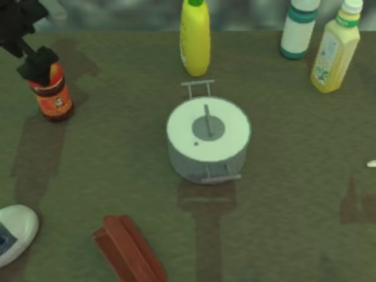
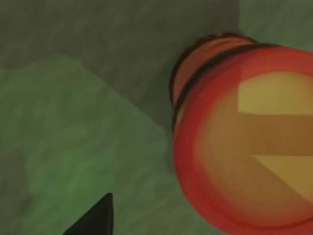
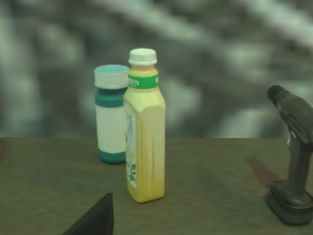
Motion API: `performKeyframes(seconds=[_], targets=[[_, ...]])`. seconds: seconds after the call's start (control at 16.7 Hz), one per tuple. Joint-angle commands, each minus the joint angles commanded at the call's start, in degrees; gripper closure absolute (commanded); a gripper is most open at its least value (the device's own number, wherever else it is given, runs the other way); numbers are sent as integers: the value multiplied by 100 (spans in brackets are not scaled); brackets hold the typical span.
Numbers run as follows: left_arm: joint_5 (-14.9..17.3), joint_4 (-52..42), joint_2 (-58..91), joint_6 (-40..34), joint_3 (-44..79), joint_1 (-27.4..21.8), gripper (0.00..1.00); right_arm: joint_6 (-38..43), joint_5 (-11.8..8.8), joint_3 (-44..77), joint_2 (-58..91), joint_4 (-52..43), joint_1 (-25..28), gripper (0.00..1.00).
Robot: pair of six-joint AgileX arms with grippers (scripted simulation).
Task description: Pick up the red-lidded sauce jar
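Observation:
The red-lidded sauce jar (image 1: 54,97) stands at the table's far left, showing its orange-red label and black neck band. My left gripper (image 1: 36,63) hangs directly over it and hides the lid in the top view. In the left wrist view the round red lid (image 2: 244,147) fills the near field. One dark fingertip (image 2: 98,220) stays well apart from the lid, and the gripper is open. My right gripper (image 3: 161,233) is parked off the table's right side, open, with one fingertip (image 3: 98,220) showing.
A white-grey round pot (image 1: 208,138) sits mid-table. A tall yellow bottle (image 1: 195,38), a white-and-teal bottle (image 1: 298,29) and a yellow green-collared bottle (image 1: 335,53) line the back. At the front lie a reddish-brown box (image 1: 129,249) and a white object (image 1: 14,232). A dark tool (image 3: 293,161) stands at right.

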Motion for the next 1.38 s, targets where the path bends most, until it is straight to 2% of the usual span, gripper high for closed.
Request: performKeyframes(seconds=[0.24, 0.6, 1.02, 1.26, 1.38], targets=[[21, -283, 542, 216, 651, 0, 0, 0, 0, 0, 0, 0, 0, 0], [19, -258, 545, 216, 630, 10, 0, 0, 0, 0, 0, 0, 0, 0], [18, 851, 487, 179, -535, -39, 0, 0, 0, 0, 0, 0, 0, 0], [18, 903, 489, 178, -587, -41, 0, 0, 0, 0, 0, 0, 0, 0], [18, 903, 489, 178, -587, -41, 15, 0, 0, 0, 0, 0, 0, 0]])
